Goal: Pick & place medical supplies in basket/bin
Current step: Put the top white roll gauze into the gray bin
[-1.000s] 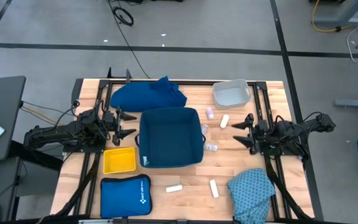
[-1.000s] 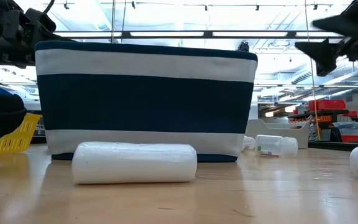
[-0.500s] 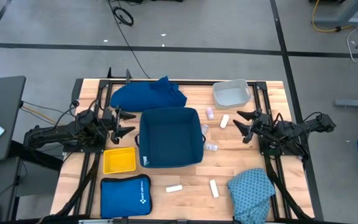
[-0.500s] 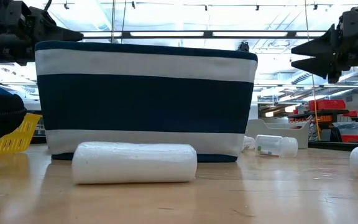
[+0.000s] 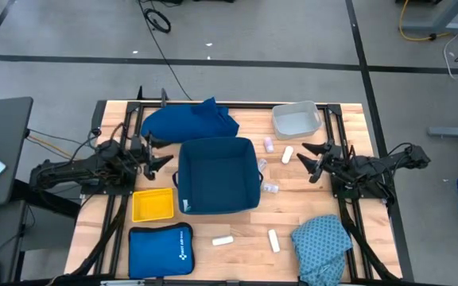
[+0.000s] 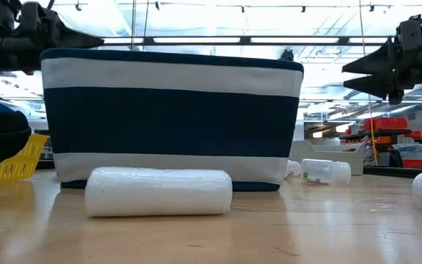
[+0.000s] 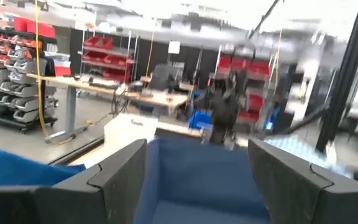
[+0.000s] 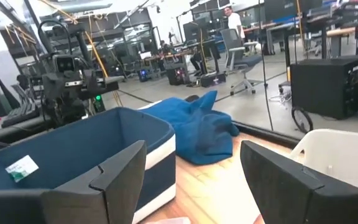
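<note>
From above, the right gripper (image 5: 309,160), spread and empty, was seen just beside 1 white roll (image 5: 288,155) near the basket (image 5: 218,175), best approached squarely, and the left gripper (image 5: 159,155) likewise spread, while both the high and low views showed a vial (image 6: 319,171) lying flat.

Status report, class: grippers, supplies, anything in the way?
Left gripper and right gripper open, empty, flanking the basket. White rolls and vials lie on table. Nothing blocking.

We've got the navy fabric basket with white stripes (image 5: 218,175) mid-table, dark-blue cloth (image 5: 188,121) behind it, yellow plastic tray (image 5: 153,204) on its left.
</note>
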Robot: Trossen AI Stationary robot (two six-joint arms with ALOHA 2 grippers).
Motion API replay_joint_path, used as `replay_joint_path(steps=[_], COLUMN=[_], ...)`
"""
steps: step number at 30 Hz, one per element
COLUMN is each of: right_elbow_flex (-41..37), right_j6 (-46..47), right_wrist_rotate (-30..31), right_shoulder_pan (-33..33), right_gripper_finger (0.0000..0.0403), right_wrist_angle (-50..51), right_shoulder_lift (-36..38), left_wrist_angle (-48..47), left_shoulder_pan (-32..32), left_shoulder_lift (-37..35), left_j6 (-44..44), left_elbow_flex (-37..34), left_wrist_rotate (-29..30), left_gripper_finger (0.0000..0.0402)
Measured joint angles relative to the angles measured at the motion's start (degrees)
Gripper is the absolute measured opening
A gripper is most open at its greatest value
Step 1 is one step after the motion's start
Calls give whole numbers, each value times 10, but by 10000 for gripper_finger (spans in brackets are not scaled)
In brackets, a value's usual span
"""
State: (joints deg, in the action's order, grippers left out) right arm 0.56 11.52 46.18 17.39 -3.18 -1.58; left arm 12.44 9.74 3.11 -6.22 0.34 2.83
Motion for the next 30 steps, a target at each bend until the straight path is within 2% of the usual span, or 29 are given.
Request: replay_joint_path(steps=[7,11,16,19,24,30], right_elbow_flex=[0,0,0,8,68,182], right_j6=[17,17,28,30,44,6], right_wrist_rotate=[-10,-74,-77,-101,-160,-188], right_shoulder_pan=[0,0,-5,-23,-76,-140], right_gripper_finger=[270,270,270,274,293,309], right_wrist_angle=[-1,-5,-13,-12,51,171], right_shoulder_lift=[-44,-80,-136,-175,-264,-416], left_wrist_angle=[-15,-3,4,12,43,54], left_shoulder_pan=[0,1,1,1,1,1], left_shoulder_lift=[51,85,115,127,145,161], left_j6=[69,103,137,155,170,174], left_elbow_flex=[0,0,0,0,0,1], left_wrist_rotate=[2,2,35,49,51,60], left_gripper_finger=[280,280,280,280,280,280])
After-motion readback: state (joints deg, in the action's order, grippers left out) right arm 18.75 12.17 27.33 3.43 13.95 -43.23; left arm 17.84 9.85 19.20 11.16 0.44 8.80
